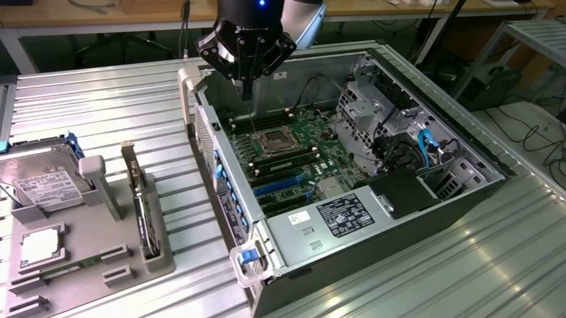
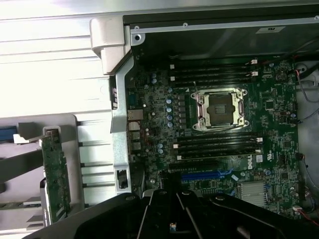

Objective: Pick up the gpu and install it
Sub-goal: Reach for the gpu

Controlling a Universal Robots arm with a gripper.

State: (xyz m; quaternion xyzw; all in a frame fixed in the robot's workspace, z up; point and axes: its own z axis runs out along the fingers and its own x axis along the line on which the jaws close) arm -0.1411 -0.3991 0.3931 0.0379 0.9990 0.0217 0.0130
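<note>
Claw (image 1: 246, 97), closed, above motherboard (image 1: 292, 151); gpu (image 1: 142, 205) in rack (image 1: 164, 262)

cool room light; ribbed metal table (image 2: 45, 74) glared (nearly white in wrist view); computer case (image 2: 209, 45) interior lay dim, shadowed.

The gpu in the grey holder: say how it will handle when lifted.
The gpu is a thin flat board, so it probably stays stiff and feels light. Standing on edge in the grey holder, it would likely tip over if set down unsupported. Its bare circuit face looks fragile under a hard squeeze.
</note>
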